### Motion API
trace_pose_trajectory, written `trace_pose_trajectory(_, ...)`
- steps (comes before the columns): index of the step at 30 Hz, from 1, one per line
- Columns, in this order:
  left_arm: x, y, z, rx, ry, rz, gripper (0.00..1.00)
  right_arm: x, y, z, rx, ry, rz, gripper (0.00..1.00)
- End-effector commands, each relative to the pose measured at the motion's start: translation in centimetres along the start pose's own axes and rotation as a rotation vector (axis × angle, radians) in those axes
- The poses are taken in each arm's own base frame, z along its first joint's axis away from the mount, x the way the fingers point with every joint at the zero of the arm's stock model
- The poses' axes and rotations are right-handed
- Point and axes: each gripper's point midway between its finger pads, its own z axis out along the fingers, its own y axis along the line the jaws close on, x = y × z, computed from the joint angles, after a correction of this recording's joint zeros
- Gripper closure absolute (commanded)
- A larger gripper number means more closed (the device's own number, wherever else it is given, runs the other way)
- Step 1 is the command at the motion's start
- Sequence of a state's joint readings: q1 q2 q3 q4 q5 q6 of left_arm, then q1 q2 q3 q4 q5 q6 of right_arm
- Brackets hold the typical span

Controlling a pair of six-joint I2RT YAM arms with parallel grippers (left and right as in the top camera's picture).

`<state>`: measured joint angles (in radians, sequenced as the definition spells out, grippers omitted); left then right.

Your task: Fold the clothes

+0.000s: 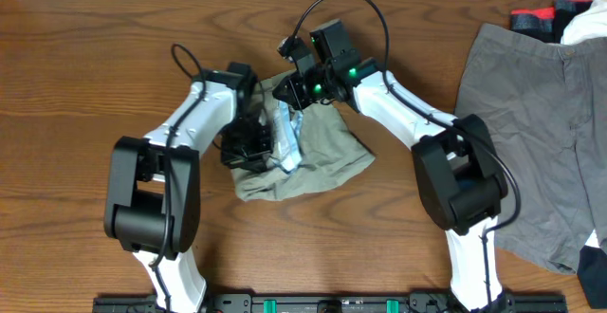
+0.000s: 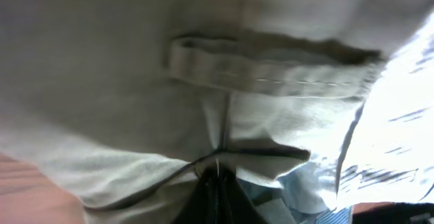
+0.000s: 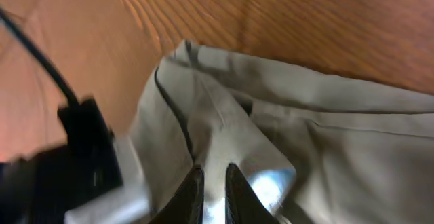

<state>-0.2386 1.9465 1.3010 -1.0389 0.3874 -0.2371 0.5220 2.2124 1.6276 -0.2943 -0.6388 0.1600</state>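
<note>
Khaki shorts [image 1: 322, 156] pinched by left hand [image 2: 218, 183], right hand [image 3: 211, 183] just over them.

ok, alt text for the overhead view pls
Both arms meet over crumpled khaki shorts mid-table, the left gripper pinching its fabric and the right gripper just over it. Grey shorts lie spread flat at the right edge of the wooden table.

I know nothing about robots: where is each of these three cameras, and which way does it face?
Overhead: above the table, looking straight down; both arms, khaki shorts, grey shorts.
Left wrist: on the left arm, close against the khaki cloth; left gripper shut on it.
Right wrist: on the right arm, facing along right gripper, just over the shorts' edge.
Shared: all see the khaki shorts.
</note>
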Motion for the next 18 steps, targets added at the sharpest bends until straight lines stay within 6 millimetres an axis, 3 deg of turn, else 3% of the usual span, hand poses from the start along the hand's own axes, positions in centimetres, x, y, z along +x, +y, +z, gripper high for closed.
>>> trace_pose_trajectory(1, 0.1, -0.3, 0.1, 0.01, 0.006, -0.009, 0.94, 1.8, 1.5, 2.4, -0.112, 0.057, 0.114, 0.89)
trace_pose_trajectory(5, 0.1, -0.2, 0.1, 0.011, 0.004, -0.01, 0.94, 4.3, 1.7, 5.0, -0.15, 0.121, 0.21, 0.9)
trace_pose_trajectory(9, 0.1, -0.4, 0.1, 0.018, 0.006, -0.014, 0.94, 6.2, -0.9, 6.6, -0.077, 0.156, 0.415, 0.9)
trace_pose_trajectory(14, 1.3, -2.1, 0.4, 0.062, 0.047, 0.014, 0.94, 8.4, -3.6, 7.8, -0.052, 0.193, 0.6, 0.91)
trace_pose_trajectory(18, 2.9, -3.5, 1.2, 0.033, 0.085, 0.075, 0.94, 9.5, -4.0, 8.2, -0.07, 0.221, 0.645, 0.91)
